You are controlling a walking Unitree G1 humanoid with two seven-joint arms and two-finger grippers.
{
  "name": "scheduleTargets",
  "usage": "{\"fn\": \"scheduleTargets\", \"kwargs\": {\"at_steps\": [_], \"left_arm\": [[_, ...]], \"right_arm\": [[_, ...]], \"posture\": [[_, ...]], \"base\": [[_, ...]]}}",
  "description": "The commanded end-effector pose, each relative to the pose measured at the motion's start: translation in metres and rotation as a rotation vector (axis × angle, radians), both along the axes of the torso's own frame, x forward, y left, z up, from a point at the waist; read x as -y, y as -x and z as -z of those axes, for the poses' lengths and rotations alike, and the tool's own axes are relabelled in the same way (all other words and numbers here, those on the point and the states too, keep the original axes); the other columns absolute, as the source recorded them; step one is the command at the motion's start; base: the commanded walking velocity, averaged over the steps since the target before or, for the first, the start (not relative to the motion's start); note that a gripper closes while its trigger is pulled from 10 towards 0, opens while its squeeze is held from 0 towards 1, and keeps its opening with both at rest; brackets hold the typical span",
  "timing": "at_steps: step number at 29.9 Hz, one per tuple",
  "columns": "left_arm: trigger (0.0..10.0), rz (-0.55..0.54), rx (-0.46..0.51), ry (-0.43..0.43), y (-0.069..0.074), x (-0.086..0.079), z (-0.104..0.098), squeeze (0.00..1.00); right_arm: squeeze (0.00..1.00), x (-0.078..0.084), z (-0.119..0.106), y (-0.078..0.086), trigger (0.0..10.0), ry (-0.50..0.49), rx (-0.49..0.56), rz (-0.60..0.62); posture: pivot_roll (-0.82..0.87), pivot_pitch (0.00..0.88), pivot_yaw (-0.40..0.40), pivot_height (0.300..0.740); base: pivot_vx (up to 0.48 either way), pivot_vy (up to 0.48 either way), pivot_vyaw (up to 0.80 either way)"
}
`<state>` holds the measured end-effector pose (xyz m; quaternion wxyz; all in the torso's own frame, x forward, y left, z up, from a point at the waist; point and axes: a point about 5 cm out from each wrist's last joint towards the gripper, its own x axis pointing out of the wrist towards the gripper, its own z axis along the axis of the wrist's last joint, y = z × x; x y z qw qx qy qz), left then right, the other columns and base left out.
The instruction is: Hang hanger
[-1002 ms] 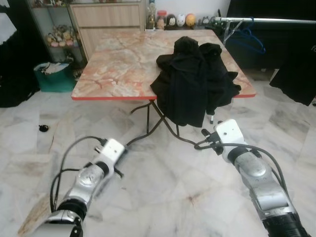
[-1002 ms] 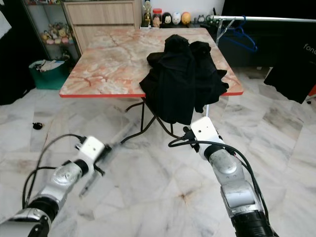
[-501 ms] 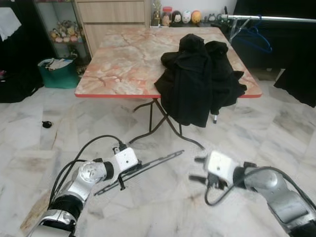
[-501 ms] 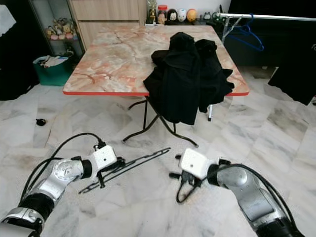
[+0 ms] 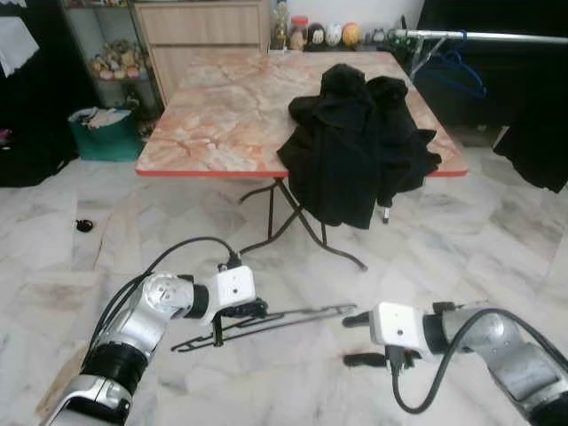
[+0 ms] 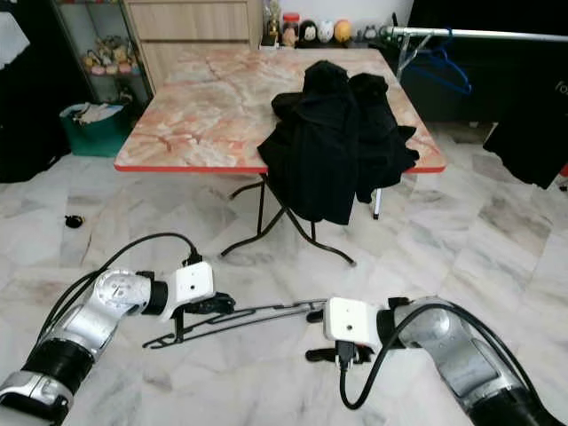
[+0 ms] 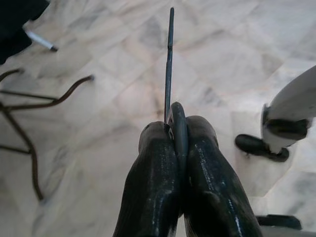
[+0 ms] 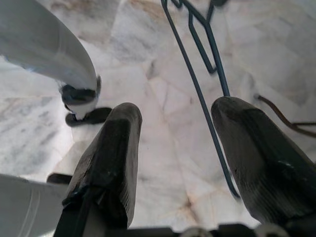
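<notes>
no brand or label is showing clearly; white letters on the dark cloth at the right edge of the right eye view are too cut off to read

the left gripper (image 5: 251, 310) is reaching inward above the marble floor (image 5: 497, 240), its fingers (image 7: 158, 187) pressing together on the hook end of a dark wire hanger (image 5: 266, 321), which is lying nearly level in the air and pointing toward the right arm. the left wrist view is showing the clamp up close, the wire running straight out from between the pads, with the table legs (image 7: 29, 113) beyond

the right gripper (image 5: 355, 339) is reaching inward from the other side, fingers spread apart, just beside the hanger's far end. the right wrist view is showing the wire passing between the two open fingers (image 8: 106, 158), close to one of them; whether it is touching i cannot tell

ahead, black clothes (image 5: 359, 142) are lying heaped on a marble-top table (image 5: 222, 106), spilling over its near edge. behind it a blue hanger (image 5: 457, 67) is hanging on a rail (image 5: 497, 37)
</notes>
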<state>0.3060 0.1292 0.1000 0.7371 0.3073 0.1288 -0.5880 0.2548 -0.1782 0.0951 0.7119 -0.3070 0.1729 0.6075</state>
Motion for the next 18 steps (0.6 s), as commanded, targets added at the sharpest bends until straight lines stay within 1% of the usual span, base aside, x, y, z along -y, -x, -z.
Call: {"fn": "scheduleTargets", "kwargs": {"at_steps": [1,2,3,4,7,8,11,12,13,15,16,18], "left_arm": [[10.0,0.05,-0.02,-0.003,0.004,0.006,-0.004,0.0],[10.0,0.074,-0.033,-0.015,0.007,0.007,-0.005,0.0],[10.0,0.074,-0.033,-0.015,0.007,0.007,-0.005,0.0],[10.0,0.108,-0.053,-0.031,0.011,0.008,-0.006,0.0],[10.0,0.131,-0.067,-0.031,0.014,0.01,-0.009,0.0],[10.0,0.141,-0.07,-0.036,0.016,0.011,-0.011,0.0],[10.0,0.164,-0.078,-0.047,0.019,0.012,-0.014,0.0],[10.0,0.171,-0.082,-0.05,0.021,0.013,-0.015,0.0],[10.0,0.191,-0.091,-0.048,0.024,0.015,-0.018,0.0],[10.0,0.197,-0.095,-0.047,0.026,0.016,-0.02,0.0],[10.0,0.211,-0.086,-0.044,0.027,0.018,-0.024,0.0],[10.0,0.211,-0.086,-0.044,0.027,0.018,-0.024,0.0]], "right_arm": [[0.0,-0.004,-0.006,-0.003,10.0,-0.011,0.025,-0.029],[0.0,-0.004,-0.004,-0.004,10.0,-0.002,0.031,-0.031],[0.0,-0.004,-0.004,-0.004,10.0,-0.002,0.031,-0.031],[0.0,-0.005,-0.001,-0.004,10.0,-0.004,0.031,-0.04],[0.0,-0.007,-0.001,-0.002,10.0,-0.022,0.015,-0.054],[0.0,-0.006,0.0,-0.002,10.0,-0.009,0.015,-0.061],[0.0,0.001,0.008,-0.006,10.0,0.079,0.041,-0.039],[0.0,0.003,0.009,-0.007,10.0,0.094,0.047,-0.036],[0.0,0.003,0.011,-0.008,10.0,0.089,0.045,-0.029],[0.0,0.003,0.011,-0.008,10.0,0.083,0.042,-0.026],[0.0,0.001,0.012,-0.008,10.0,0.062,0.035,-0.026],[0.0,0.001,0.012,-0.008,10.0,0.062,0.035,-0.026]], "posture": [[-0.01,0.0,0.008,0.74],[-0.01,0.0,0.008,0.74],[-0.01,0.0,0.008,0.74],[-0.01,0.0,0.008,0.74],[0.0,0.0,0.008,0.74],[0.0,0.0,0.008,0.74],[-0.01,0.0,0.007,0.74],[0.0,0.0,0.006,0.74],[0.0,0.0,0.006,0.74],[0.0,0.0,0.006,0.74],[0.0,0.0,0.006,0.74],[0.0,0.0,0.006,0.74]], "base": [[0.0,0.0,0.0],[0.0,0.0,0.0],[0.0,0.0,0.0],[0.0,0.0,0.0],[0.0,0.0,0.0],[0.0,0.0,0.0],[0.0,0.0,0.0],[0.0,0.0,0.0],[0.0,0.0,0.0],[0.0,0.0,0.0],[0.0,0.0,0.0],[0.0,0.0,0.0]]}}
